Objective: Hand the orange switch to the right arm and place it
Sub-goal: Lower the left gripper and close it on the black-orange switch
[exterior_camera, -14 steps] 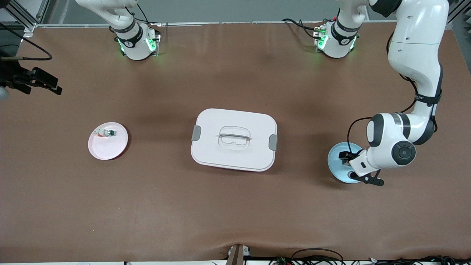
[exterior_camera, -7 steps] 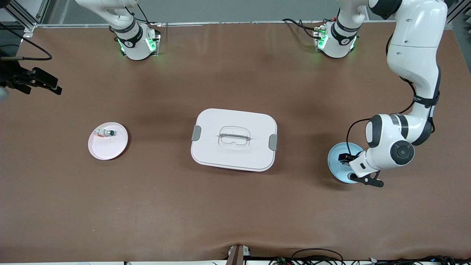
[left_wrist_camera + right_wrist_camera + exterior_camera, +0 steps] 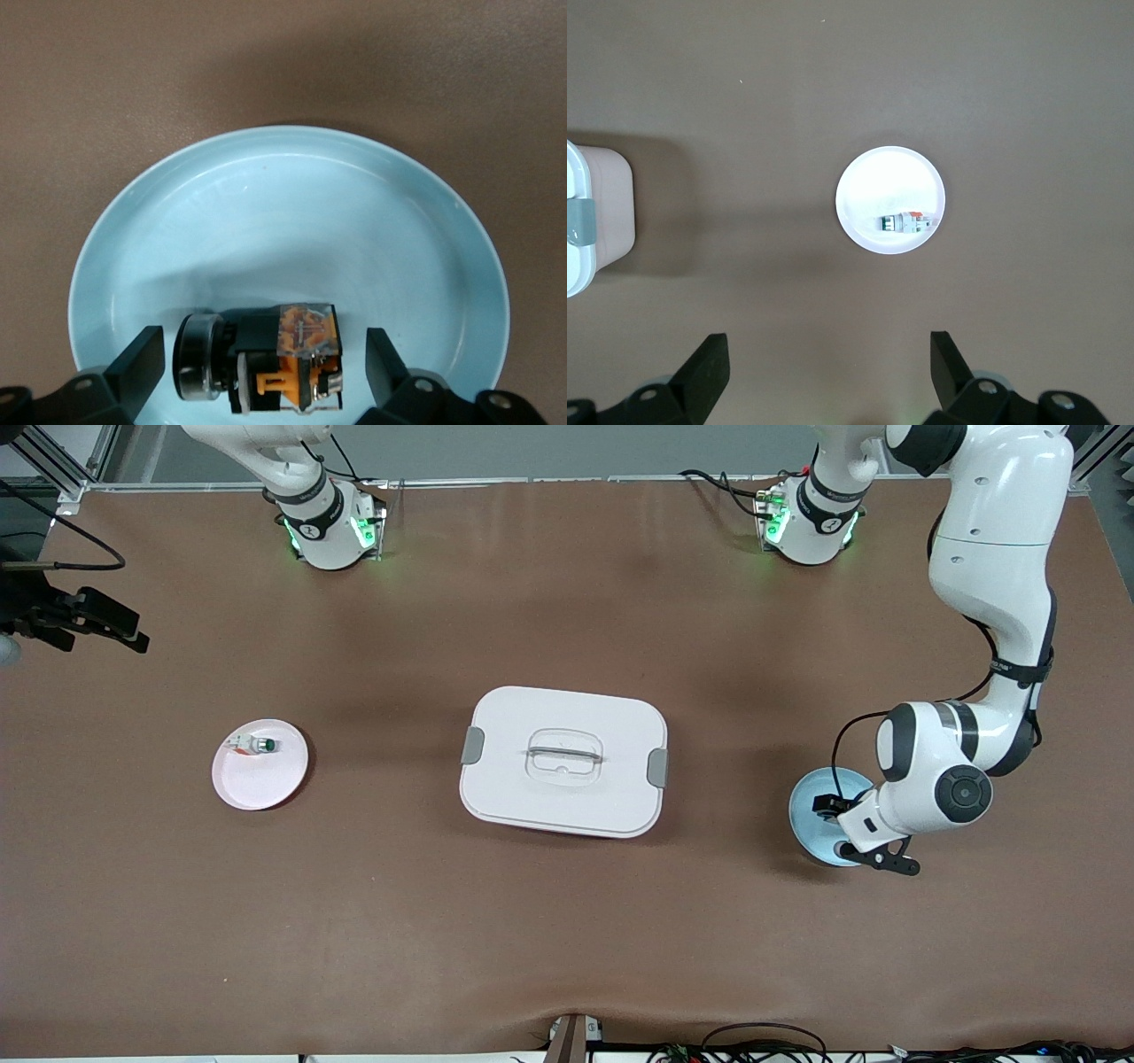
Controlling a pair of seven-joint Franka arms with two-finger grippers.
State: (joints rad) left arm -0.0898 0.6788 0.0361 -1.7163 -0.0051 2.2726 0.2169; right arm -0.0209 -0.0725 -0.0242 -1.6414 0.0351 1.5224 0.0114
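Observation:
The orange switch (image 3: 283, 359), black with an amber middle, lies on its side in the pale blue plate (image 3: 292, 204). My left gripper (image 3: 263, 367) is open and low over that plate, with one finger on each side of the switch and a gap to each. In the front view the left wrist hangs over the blue plate (image 3: 808, 815) and hides the switch. My right gripper (image 3: 828, 372) is open and empty, high above the table near the pink plate (image 3: 873, 177). Only the right arm's base part (image 3: 310, 514) and gripper show in the front view.
A small white part with a green top (image 3: 257, 746) lies on the pink plate (image 3: 260, 779) toward the right arm's end. A large white lidded box (image 3: 563, 762) with a handle stands mid-table between the two plates. Its corner shows in the right wrist view (image 3: 594, 221).
The left arm's wrist has shifted slightly over the blue plate. The right arm's base, plates and box have not moved.

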